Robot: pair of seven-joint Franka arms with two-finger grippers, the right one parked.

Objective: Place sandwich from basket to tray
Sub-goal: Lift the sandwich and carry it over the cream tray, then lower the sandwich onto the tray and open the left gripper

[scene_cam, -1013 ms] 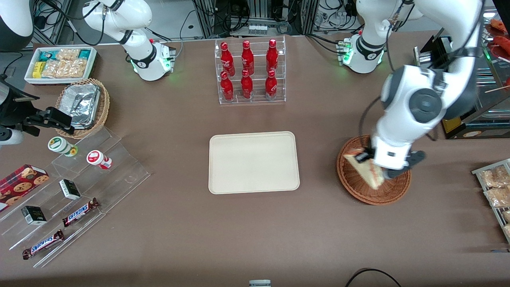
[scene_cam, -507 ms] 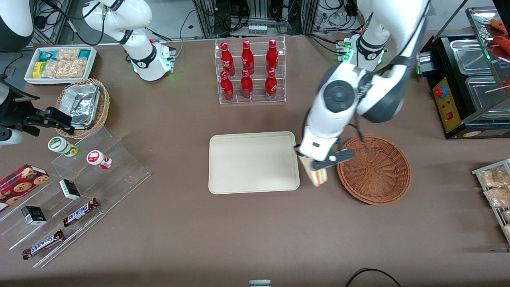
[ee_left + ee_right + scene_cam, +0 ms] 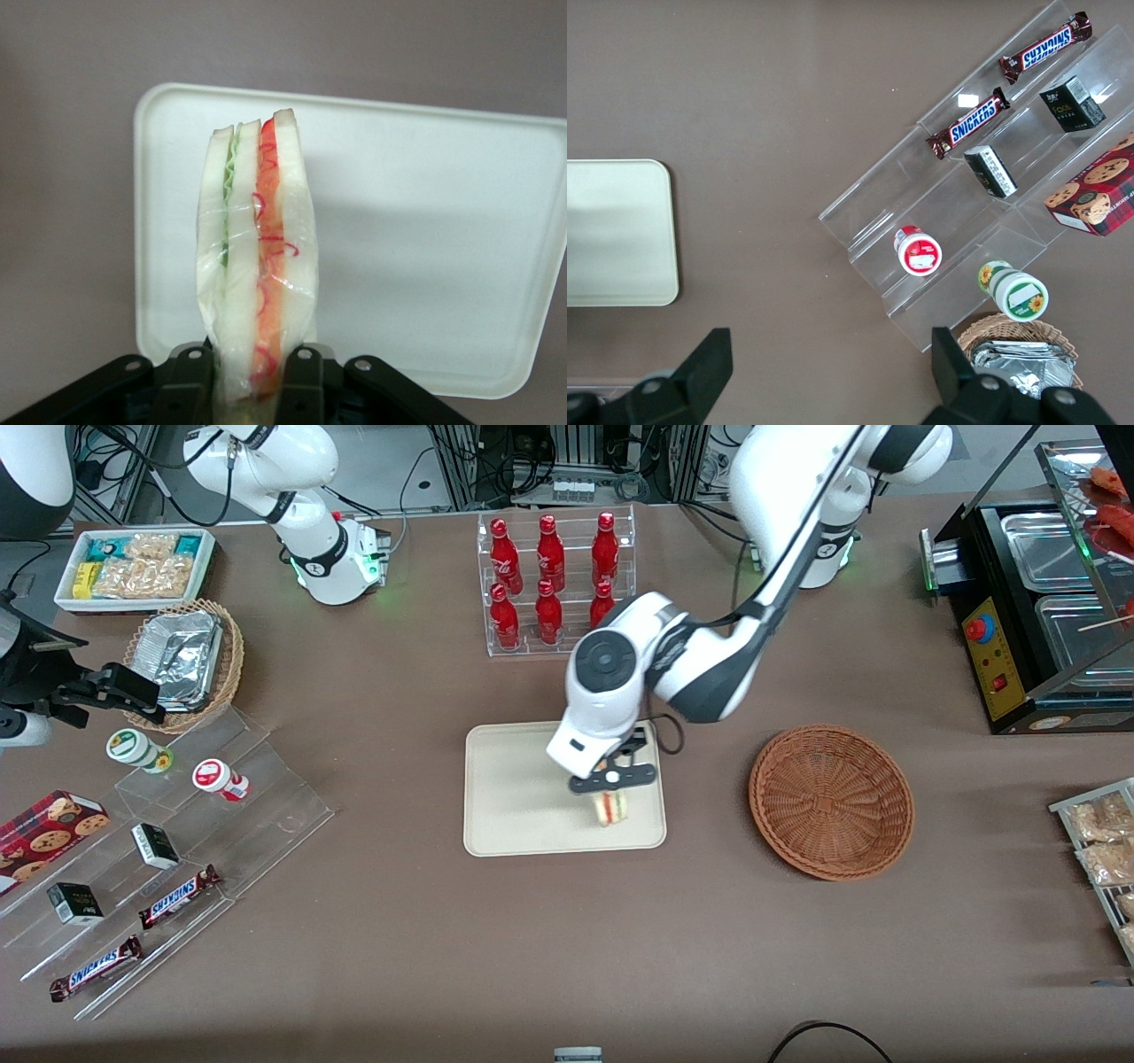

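Note:
The wrapped sandwich point(image 3: 611, 808) point(image 3: 257, 257), white bread with green and red-orange layers, hangs just above the cream tray point(image 3: 523, 797) point(image 3: 425, 230), over the tray's part nearest the basket. My left gripper point(image 3: 611, 784) point(image 3: 248, 381) is shut on the sandwich, one black finger on each bread face. The reddish-brown wicker basket point(image 3: 831, 801) sits beside the tray toward the working arm's end, with nothing in it. Whether the sandwich touches the tray, I cannot tell.
A clear rack of red bottles point(image 3: 554, 584) stands farther from the front camera than the tray. Clear stepped shelves with snack bars and cups point(image 3: 159, 850) point(image 3: 992, 177), a foil-tray basket point(image 3: 186, 660) and a white snack bin point(image 3: 133, 567) lie toward the parked arm's end. Metal warmer point(image 3: 1036, 602).
The gripper carried the sandwich out of the basket, across the gap, to a spot over the tray. The basket now holds nothing.

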